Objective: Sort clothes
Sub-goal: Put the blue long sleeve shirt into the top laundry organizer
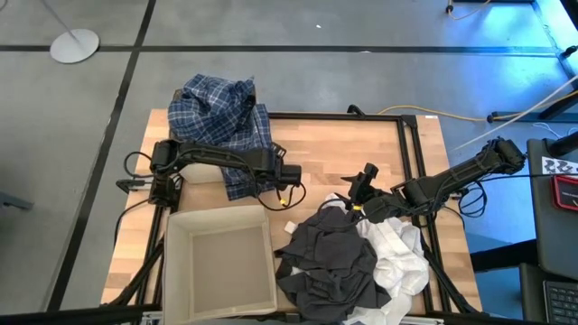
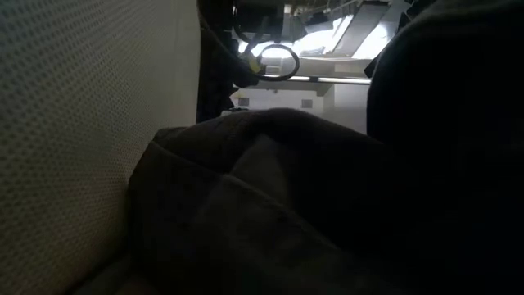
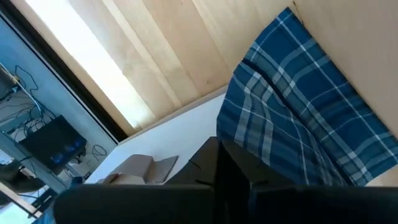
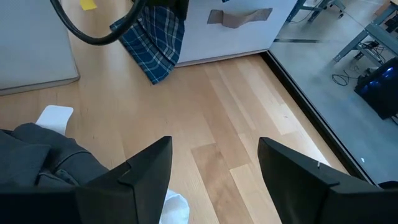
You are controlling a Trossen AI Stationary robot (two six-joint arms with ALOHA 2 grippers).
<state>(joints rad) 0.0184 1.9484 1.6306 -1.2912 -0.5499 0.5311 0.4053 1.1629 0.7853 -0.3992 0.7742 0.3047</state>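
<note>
My left gripper pinches one plaid shirt; my right gripper stands spread. Two beige boxes; white clothes partly buried under the dark grey one.

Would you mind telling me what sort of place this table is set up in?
Probably a robotics lab or workshop: a grey floor marked with dark tape, loose cables, and a wooden table with two mounted arms.
</note>
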